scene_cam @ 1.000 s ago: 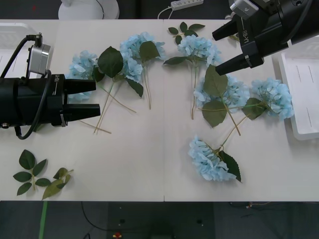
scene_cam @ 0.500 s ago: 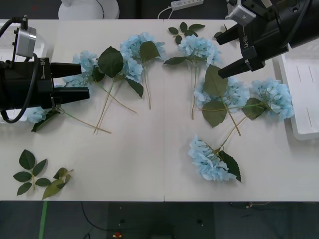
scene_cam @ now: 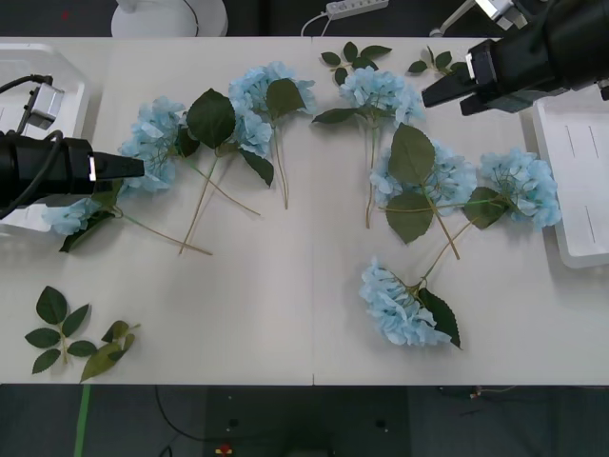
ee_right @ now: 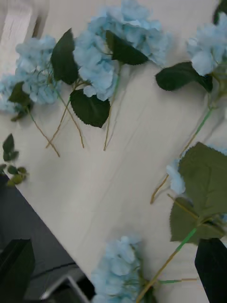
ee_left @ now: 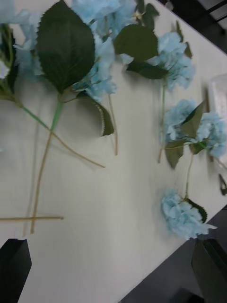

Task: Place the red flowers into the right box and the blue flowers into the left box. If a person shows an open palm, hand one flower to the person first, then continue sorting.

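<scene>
Lying scattered across the white table (scene_cam: 285,314): the blue flowers (scene_cam: 385,95), artificial hydrangea stems with fluffy pale sky-blue heads, broad dark green leaves and thin tan-green stalks. Crowding the left half, three heads with crossing stalks, one large dark leaf (scene_cam: 210,117) overlapping the heads beside it. Resting apart at the left edge, a smaller pale blue head (scene_cam: 68,216), its stalk trailing toward the table's middle. Clustering on the right half, three more heads with tangled stalks and leaves, the outermost head (scene_cam: 521,186) sitting just beside the right box (scene_cam: 580,143), a shallow white plastic tray with a raised rim and short slot marks on its floor. Lying alone near the front edge, one more blue head (scene_cam: 400,307). Showing at the far left corner, part of the left box (scene_cam: 33,57), a white plastic tray.

Reaching in from the left, the black left gripper (scene_cam: 128,168), pointing at the leftmost cluster, fingers (ee_left: 14,265) spread wide apart in the wrist view, gripping nothing. Hovering over the far right of the table, the black right gripper (scene_cam: 440,92), jaws likewise parted and empty, fingers (ee_right: 213,267) at both corners of its wrist view.

Sitting loose on the table, a green leaf sprig (scene_cam: 71,338) at the front left and small sprigs (scene_cam: 354,55) at the far edge. Lying beyond the table, a white power strip (scene_cam: 355,8).
</scene>
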You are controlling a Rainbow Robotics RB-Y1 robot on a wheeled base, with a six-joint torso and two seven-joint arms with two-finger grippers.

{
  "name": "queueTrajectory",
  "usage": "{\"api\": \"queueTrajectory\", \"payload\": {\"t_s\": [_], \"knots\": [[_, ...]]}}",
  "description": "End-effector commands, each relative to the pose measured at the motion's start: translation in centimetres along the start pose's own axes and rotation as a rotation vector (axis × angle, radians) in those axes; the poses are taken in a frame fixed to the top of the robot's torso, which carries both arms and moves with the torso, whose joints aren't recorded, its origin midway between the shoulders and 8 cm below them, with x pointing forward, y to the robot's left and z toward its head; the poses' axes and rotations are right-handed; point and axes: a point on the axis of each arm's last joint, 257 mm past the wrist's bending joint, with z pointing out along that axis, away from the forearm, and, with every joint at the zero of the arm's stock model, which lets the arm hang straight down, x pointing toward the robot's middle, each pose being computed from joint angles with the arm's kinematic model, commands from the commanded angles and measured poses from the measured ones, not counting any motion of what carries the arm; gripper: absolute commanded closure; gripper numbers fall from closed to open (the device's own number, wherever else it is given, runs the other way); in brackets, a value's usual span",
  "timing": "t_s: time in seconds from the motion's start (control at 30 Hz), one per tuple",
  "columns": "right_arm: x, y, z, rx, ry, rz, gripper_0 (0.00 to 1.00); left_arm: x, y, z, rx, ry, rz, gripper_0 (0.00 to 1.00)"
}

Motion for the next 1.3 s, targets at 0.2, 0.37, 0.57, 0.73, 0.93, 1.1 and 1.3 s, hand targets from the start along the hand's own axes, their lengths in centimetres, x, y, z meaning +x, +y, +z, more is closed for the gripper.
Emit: {"api": "queueTrajectory", "payload": {"t_s": [0.2,0.37,0.57,0.73,0.93,1.1,1.3], "knots": [[-1.5,-3.3,-1.5,0.122,-0.050,0.560,0.00,-2.9,4.2,-1.2,-0.278,-0.053,-0.526,0.00],[-0.4,-5.6,-1.0,0.184,-0.055,0.875,0.00,-2.9,7.5,0.4,-0.403,-0.100,-0.636,0.00],[-0.4,-8.0,-0.2,0.193,-0.110,1.172,0.00,-2.6,12.0,0.8,-0.585,-0.080,-0.682,0.00],[0.0,-10.6,0.5,0.242,-0.154,1.298,0.00,-2.9,14.6,1.5,-0.648,-0.092,-0.733,0.00],[2.3,-15.0,1.6,0.370,-0.189,1.312,0.00,-2.9,14.8,3.0,-0.650,-0.086,-0.793,0.00],[4.2,-17.9,2.3,0.428,-0.201,1.359,0.00,-1.0,13.7,3.7,-0.680,-0.018,-0.774,0.00],[6.0,-19.9,2.8,0.454,-0.195,1.414,0.00,0.2,12.4,2.9,-0.713,0.045,-0.747,0.00]]}}
